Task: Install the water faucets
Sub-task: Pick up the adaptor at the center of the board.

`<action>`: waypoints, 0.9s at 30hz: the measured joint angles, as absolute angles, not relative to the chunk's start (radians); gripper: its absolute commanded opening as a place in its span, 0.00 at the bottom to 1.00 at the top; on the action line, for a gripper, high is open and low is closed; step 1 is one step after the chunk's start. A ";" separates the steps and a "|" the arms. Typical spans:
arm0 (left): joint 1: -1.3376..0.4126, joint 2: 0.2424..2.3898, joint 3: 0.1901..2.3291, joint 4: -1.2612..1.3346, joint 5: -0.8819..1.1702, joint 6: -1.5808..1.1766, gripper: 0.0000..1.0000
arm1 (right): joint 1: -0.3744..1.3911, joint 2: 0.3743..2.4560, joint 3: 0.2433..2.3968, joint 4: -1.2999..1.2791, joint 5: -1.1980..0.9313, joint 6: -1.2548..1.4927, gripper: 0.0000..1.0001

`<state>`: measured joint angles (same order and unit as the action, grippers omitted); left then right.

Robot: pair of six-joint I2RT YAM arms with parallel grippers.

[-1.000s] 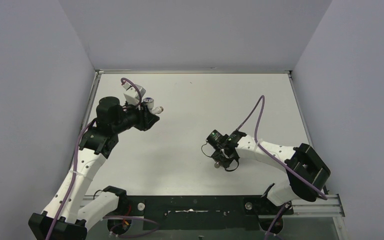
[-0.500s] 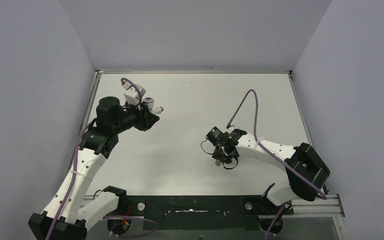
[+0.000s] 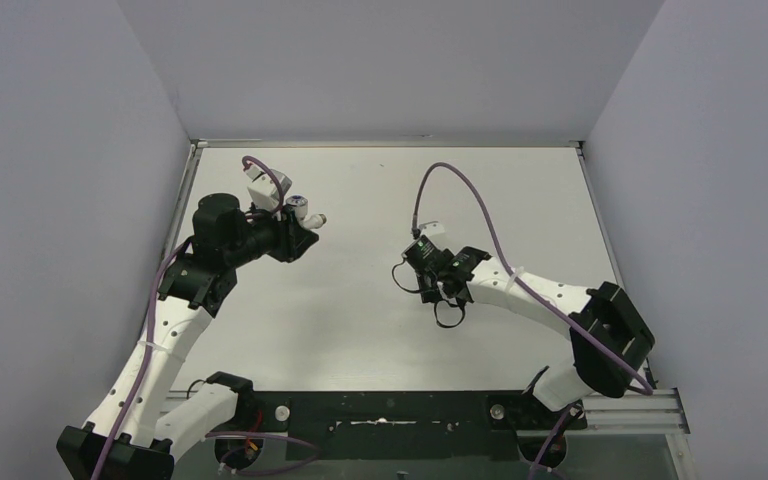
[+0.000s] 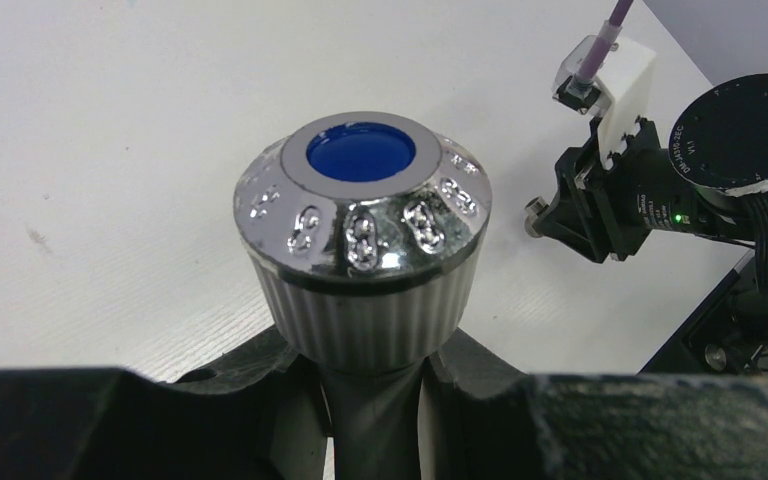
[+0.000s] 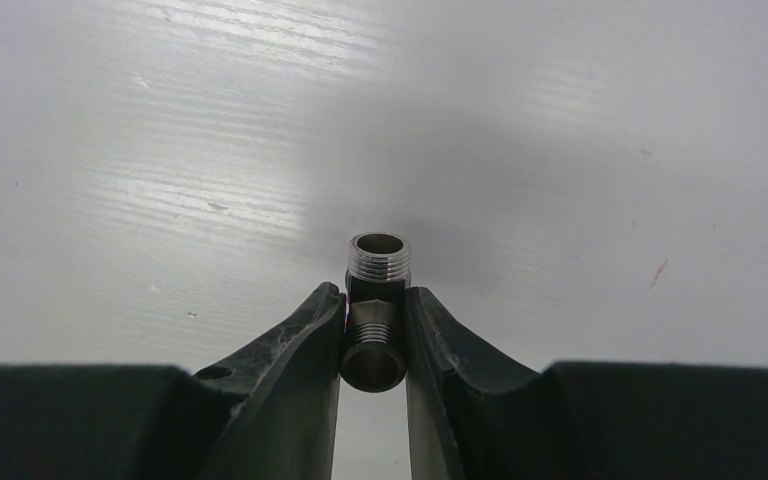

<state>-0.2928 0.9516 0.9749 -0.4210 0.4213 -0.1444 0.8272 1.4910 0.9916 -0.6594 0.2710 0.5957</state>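
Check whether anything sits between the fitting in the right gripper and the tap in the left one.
Nothing visible does. The fitting is clamped in the right gripper, the tap in the left gripper, and only table surface shows between them.

tap body (image 4: 360,250): left of table (image 3: 380,200) | threaded fitting (image 5: 375,300): right, well apart

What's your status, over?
Left gripper shut on tap. Right gripper shut on threaded fitting. Parts apart; nothing seen between them.
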 measured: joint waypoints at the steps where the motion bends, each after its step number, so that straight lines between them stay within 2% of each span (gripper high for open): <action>1: -0.293 0.952 0.975 -0.422 0.421 -0.144 0.00 | 0.827 1.494 0.992 -0.649 0.266 0.557 0.00; 9: -0.293 0.952 0.984 -0.435 0.415 -0.143 0.00 | 0.827 1.549 0.993 -0.570 0.175 0.376 0.00; 23: -0.293 0.952 0.984 -0.444 0.411 -0.141 0.00 | 0.826 1.594 0.952 -0.456 0.036 0.327 0.00; 27: -0.293 0.952 0.984 -0.445 0.407 -0.141 0.00 | 0.826 1.597 0.950 -0.442 0.033 0.327 0.08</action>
<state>-0.2928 0.9520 0.9844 -0.4454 0.4072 -0.1413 0.8261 1.5974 0.9504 -0.4416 0.0334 0.3267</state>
